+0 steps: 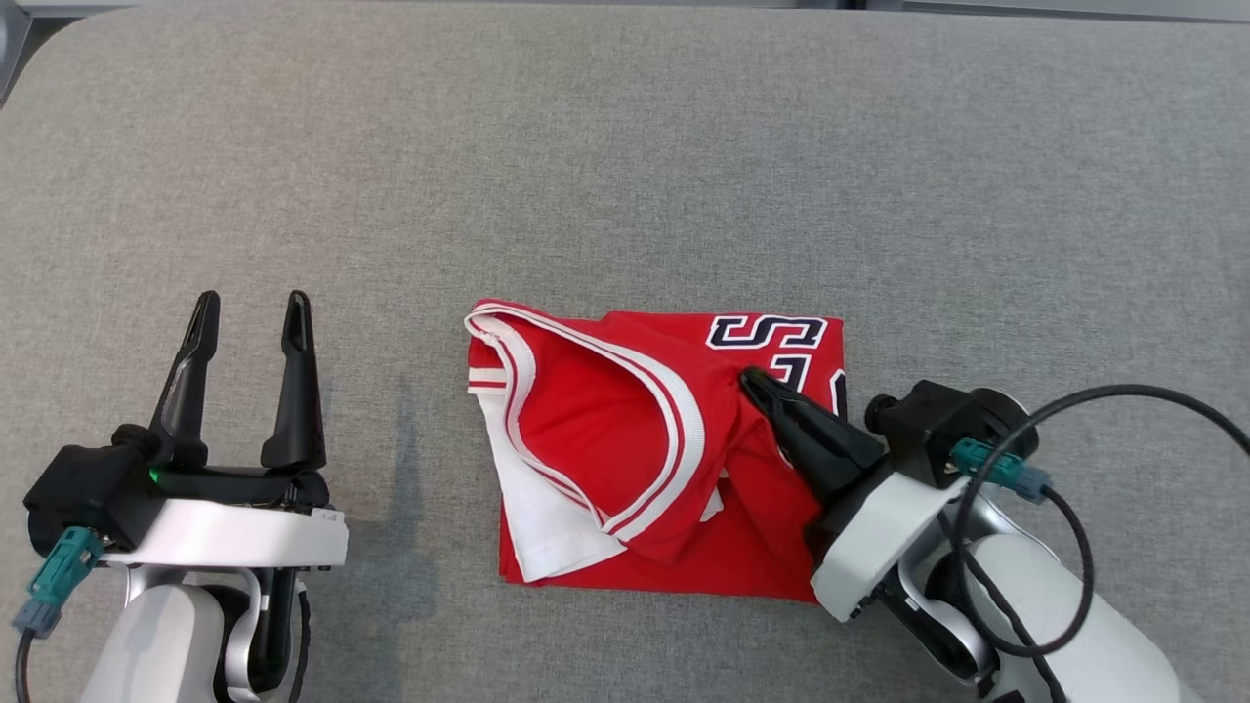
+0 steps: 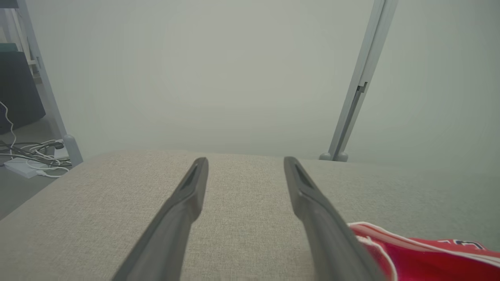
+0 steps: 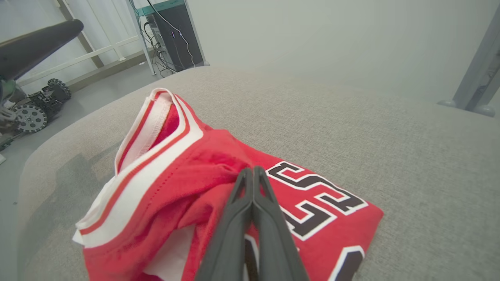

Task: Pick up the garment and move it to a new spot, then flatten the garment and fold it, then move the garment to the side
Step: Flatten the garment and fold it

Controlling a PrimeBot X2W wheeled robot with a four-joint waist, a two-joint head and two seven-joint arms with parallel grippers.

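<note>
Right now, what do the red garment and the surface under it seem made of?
The garment: soft matte knit, probably synthetic jersey; it bunches limply, with ribbed white trim. The table surface: coarse grey woven upholstery, seemingly padded; weave visible, edge rounded.

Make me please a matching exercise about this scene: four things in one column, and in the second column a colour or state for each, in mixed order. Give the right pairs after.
Things:
1. left gripper
2. right gripper
3. jersey
4. table

Colour or state:
a. grey cloth surface
b. shut, pinching red fabric
c. open, apart from the jersey
d. red with white trim, roughly folded

Pairs: 1-c, 2-b, 3-d, 4-a
</note>
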